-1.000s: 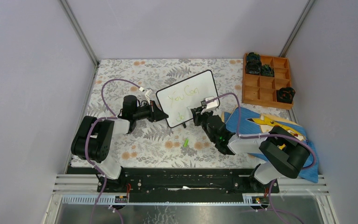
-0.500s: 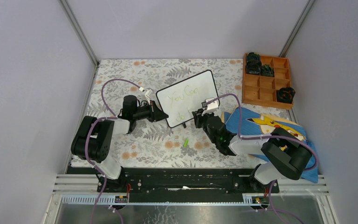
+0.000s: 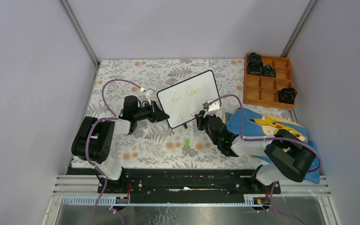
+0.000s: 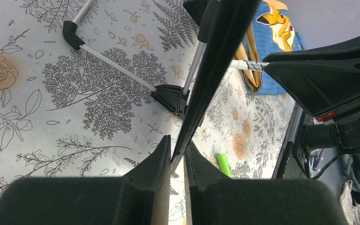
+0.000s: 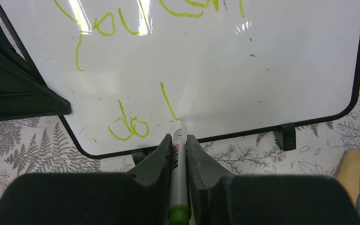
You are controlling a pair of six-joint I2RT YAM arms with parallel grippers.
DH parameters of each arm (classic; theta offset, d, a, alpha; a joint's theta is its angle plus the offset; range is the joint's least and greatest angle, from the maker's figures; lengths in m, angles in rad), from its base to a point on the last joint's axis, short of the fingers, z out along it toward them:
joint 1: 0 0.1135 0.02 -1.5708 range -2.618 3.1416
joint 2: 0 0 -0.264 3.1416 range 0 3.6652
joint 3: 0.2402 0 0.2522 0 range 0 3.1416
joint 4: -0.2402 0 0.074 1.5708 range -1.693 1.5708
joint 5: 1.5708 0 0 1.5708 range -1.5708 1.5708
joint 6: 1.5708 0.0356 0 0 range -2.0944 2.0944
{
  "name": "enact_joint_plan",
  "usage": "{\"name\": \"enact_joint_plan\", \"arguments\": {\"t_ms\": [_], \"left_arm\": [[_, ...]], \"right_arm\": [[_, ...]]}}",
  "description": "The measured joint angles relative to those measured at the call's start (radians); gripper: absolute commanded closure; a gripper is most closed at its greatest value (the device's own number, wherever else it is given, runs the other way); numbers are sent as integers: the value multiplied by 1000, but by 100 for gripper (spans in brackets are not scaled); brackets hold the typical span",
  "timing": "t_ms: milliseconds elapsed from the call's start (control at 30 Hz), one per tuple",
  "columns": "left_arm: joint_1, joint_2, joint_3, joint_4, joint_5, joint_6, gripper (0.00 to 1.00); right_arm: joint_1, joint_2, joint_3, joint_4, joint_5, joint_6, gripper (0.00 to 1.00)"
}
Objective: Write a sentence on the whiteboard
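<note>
The whiteboard (image 3: 206,82) stands tilted on its small feet on the flowered cloth. My left gripper (image 3: 163,116) is shut on its left edge, which shows edge-on between the jaws (image 4: 177,149). My right gripper (image 5: 179,139) is shut on a white marker (image 5: 178,152) with a green end. The marker's tip touches the board's face (image 5: 272,61) at the foot of a fresh slanted stroke. The sentence (image 5: 122,124) reads "You Can" on top and "do" plus that stroke below, in light green.
A green marker cap (image 3: 186,143) lies on the cloth in front of the board. At the back right stands a wooden compartment tray (image 3: 245,86) holding dark objects. A blue cloth with a yellow cartoon picture (image 3: 267,123) lies under the right arm.
The right gripper has shifted slightly right and toward me with the marker, and a new green stroke stands right of "do". The left arm and board have not moved.
</note>
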Motion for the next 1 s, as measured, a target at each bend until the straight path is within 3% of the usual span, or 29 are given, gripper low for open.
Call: {"name": "enact_joint_plan", "arguments": {"t_ms": [433,1000], "left_arm": [[0,0,0,0,0,0,100],[0,0,0,0,0,0,100]], "right_arm": [[1,-47,-32,-9,95,4,100],[0,-47,-24,83,-82,-4,100]]}}
